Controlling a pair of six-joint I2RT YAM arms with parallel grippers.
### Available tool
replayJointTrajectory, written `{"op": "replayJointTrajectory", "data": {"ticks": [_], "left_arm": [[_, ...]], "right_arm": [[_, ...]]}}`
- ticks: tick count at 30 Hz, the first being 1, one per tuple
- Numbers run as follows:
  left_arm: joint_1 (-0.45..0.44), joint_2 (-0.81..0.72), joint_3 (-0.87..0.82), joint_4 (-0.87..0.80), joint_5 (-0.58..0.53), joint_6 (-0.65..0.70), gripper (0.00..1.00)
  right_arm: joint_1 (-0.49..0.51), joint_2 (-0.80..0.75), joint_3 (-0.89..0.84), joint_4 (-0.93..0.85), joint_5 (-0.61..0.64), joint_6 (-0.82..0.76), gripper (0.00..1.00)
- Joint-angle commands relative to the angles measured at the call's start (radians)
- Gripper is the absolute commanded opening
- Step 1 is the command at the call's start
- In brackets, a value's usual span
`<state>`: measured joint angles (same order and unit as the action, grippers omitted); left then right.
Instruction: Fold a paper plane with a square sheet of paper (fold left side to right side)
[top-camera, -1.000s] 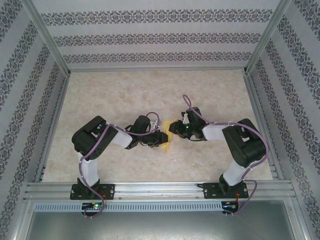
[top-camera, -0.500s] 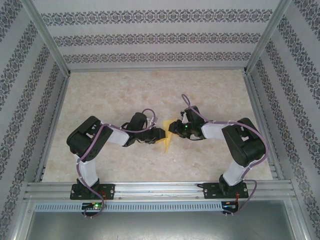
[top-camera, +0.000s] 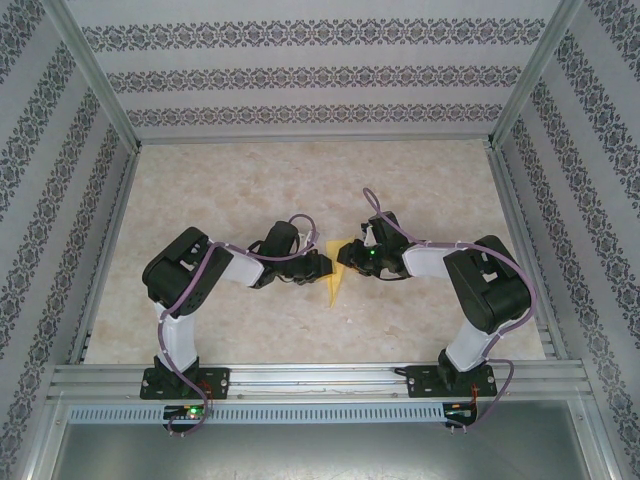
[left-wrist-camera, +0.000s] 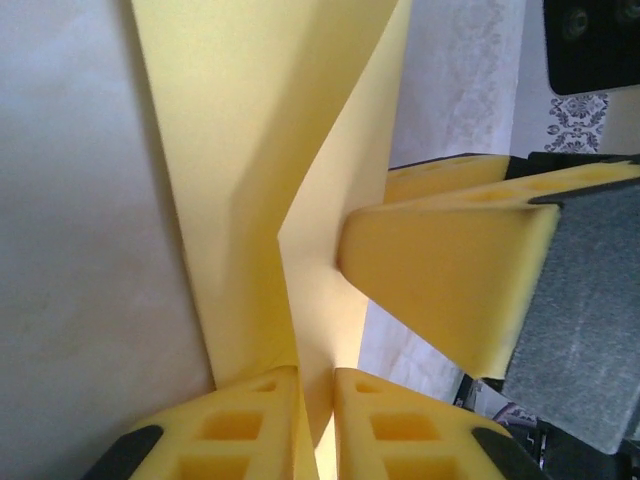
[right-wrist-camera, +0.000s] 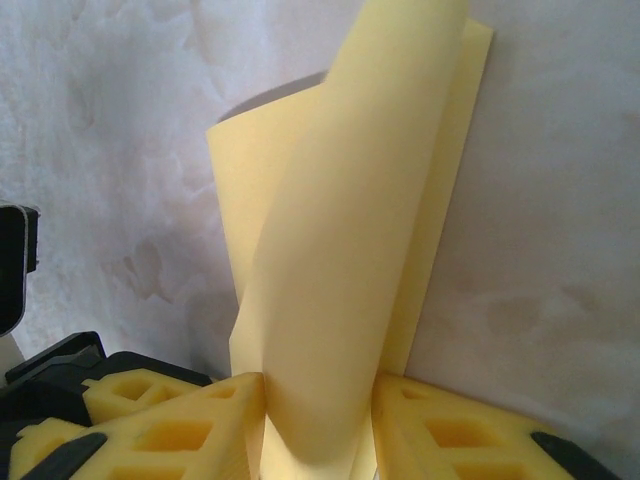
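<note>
The pale-yellow sheet of paper (top-camera: 333, 274) is a narrow, partly folded shape at the table's middle, standing up between the two arms. My left gripper (top-camera: 321, 265) reaches in from the left. In the left wrist view its fingers (left-wrist-camera: 250, 425) stand almost together, with a creased flap of the paper (left-wrist-camera: 240, 150) pinched in the thin gap at the left gripper (left-wrist-camera: 316, 405). My right gripper (top-camera: 351, 258) comes in from the right. It is part open around a curled fold of the paper (right-wrist-camera: 340, 220), which bulges up from the right gripper (right-wrist-camera: 318, 425). A right finger (left-wrist-camera: 440, 270) presses against the paper's side.
The marble-patterned table top (top-camera: 250, 190) is bare at the back and on both sides. Patterned walls and metal frame posts (top-camera: 100, 90) enclose it. A metal rail (top-camera: 320, 380) with both arm bases runs along the near edge.
My left gripper has shifted slightly up and toward the paper's upper part; its jaws widened briefly, then closed on the flap. The right gripper has held still.
</note>
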<state>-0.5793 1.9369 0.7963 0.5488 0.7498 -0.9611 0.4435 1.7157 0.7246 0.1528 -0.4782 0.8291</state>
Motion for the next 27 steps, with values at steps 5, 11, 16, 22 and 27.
{"op": "replayJointTrajectory", "data": {"ticks": [5,11,16,22,27], "left_arm": [[0.019,0.007,0.010,-0.069,-0.028,0.056,0.10],[0.021,0.004,0.004,-0.089,-0.042,0.073,0.09],[0.025,0.014,0.023,-0.113,-0.054,0.089,0.09],[0.026,0.014,0.021,-0.168,-0.083,0.129,0.07],[0.026,0.026,0.021,-0.195,-0.108,0.153,0.06]], "right_arm": [[0.038,0.071,0.004,-0.015,0.061,-0.049,0.35],[0.040,0.072,0.009,-0.018,0.058,-0.051,0.35],[0.044,0.076,0.016,-0.023,0.055,-0.054,0.35],[0.046,0.062,0.019,-0.023,0.045,-0.056,0.35],[0.043,0.019,0.022,-0.007,0.021,-0.052,0.35]]}}
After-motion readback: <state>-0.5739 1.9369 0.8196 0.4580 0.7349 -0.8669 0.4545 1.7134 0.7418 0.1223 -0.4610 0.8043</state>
